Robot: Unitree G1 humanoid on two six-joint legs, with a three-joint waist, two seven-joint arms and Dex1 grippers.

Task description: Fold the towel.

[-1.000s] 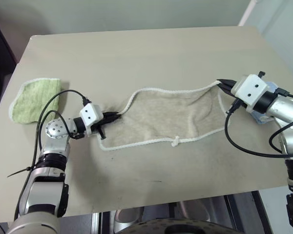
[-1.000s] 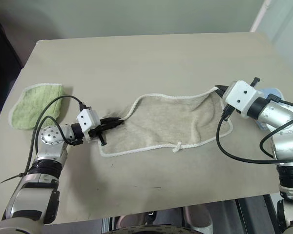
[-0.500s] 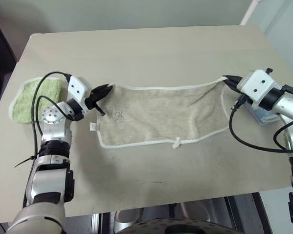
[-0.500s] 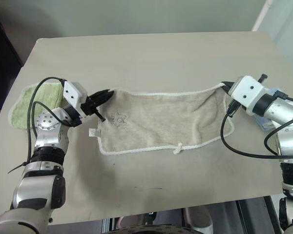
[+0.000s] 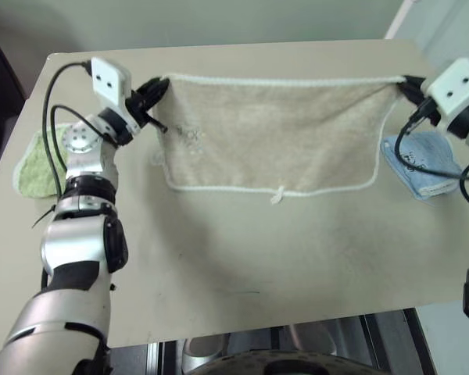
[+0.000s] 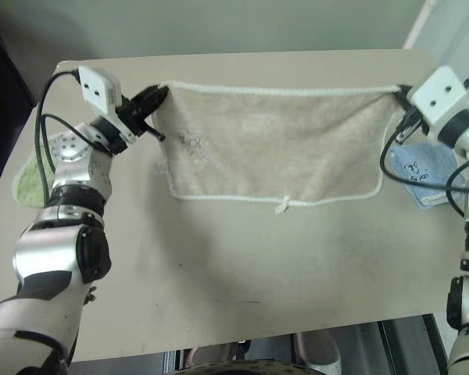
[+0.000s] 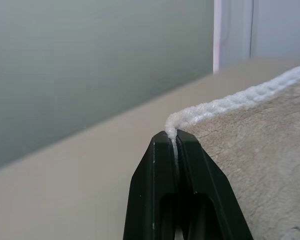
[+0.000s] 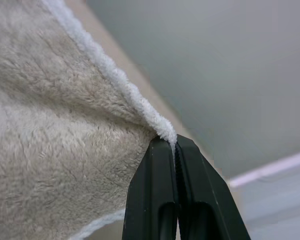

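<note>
- The towel (image 5: 273, 129) is a soft tan terry cloth with white stitched edging, and it looks light and limp; it should drape and sag wherever it is unsupported, and nothing about it seems fragile
- The thick corded edging looks like the best place to pinch, since it gives the fingers a ridge to bite on; the corners are the natural holds for a fold
- It hangs as a broad sheet stretched between the two grippers, its top edge drawn nearly straight from one to the other, its lower edge with the small white loop (image 5: 278, 195) down near the table (image 5: 242, 258)
- The left gripper (image 5: 153, 88) has its fingers pressed together on the towel's top corner on that side; in the left wrist view the white edging sits squeezed right at the fingertips (image 7: 166, 142), the cloth running away from them
- The right gripper (image 5: 407, 83) pinches the opposite top corner the same way, the edging caught at its fingertips (image 8: 164, 147) and the terry falling away beside them
- A light-blue folded cloth (image 5: 424, 162) lies on the table below the right gripper, just beside the hanging towel's edge
- A green folded cloth (image 5: 33, 166) lies on the table below and outside the left gripper, well apart from the towel
</note>
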